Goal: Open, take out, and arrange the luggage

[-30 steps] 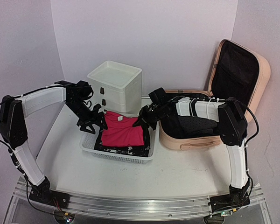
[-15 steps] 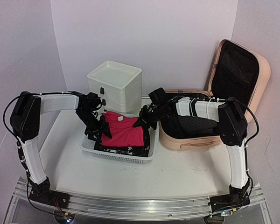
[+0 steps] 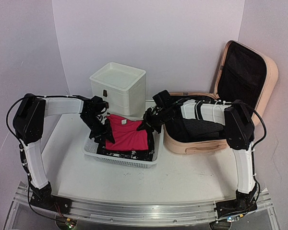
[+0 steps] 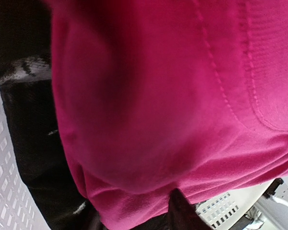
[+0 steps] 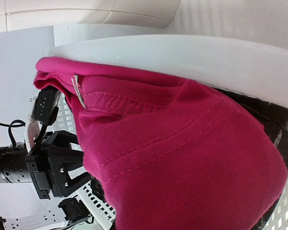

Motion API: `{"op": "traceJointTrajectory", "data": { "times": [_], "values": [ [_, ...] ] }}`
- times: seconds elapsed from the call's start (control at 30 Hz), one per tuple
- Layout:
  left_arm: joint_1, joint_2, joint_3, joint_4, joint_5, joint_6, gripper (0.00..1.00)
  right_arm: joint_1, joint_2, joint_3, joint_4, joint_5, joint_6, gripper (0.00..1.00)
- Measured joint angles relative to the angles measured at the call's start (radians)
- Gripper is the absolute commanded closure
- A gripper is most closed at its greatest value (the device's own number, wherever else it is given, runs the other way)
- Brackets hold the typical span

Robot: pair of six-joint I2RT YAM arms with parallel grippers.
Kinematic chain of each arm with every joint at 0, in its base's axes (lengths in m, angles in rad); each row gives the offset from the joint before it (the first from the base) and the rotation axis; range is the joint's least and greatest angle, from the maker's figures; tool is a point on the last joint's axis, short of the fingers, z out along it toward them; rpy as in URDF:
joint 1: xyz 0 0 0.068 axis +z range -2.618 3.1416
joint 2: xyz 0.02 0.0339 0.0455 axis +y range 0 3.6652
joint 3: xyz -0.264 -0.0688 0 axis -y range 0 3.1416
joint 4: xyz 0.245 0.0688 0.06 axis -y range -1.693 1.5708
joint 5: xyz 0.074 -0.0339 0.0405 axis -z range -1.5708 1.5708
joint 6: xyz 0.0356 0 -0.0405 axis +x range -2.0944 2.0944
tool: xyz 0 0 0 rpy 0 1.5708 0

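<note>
I'm settling the pink shirt [image 3: 127, 136] into the basket [image 3: 122, 162]; can't tell whether left fingers [image 3: 99, 134] or right fingers [image 3: 146, 126] are gripping. Next up, probably reaching into the luggage [image 3: 192, 146].

Found a white table [image 3: 182, 179] filling the lower half of the top view, edged along the bottom of the frame by a metal rail [image 3: 134, 211]. Counted three things standing directly on it. Left of centre, noted a white mesh basket [image 3: 122, 159]; just behind it, toward the upper middle, a white drawer box [image 3: 134, 98]. Right of centre, noted the luggage [image 3: 197, 145], peach-pink, base flat on the tabletop just beside the basket, lid raised toward the upper right.
</note>
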Motion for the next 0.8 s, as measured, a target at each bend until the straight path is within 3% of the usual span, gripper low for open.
{"op": "traceJointTrajectory", "data": {
  "times": [0.23, 0.8],
  "values": [
    [-0.001, -0.001, 0.002, 0.0, 0.005, 0.02, 1.0, 0.001, 0.0, 0.0, -0.003, 0.007, -0.002, 1.0],
    [-0.001, -0.161, 0.005, -0.167, 0.011, 0.104, 1.0, 0.008, -0.025, 0.011, -0.109, -0.047, 0.031, 1.0]
  ]
}}
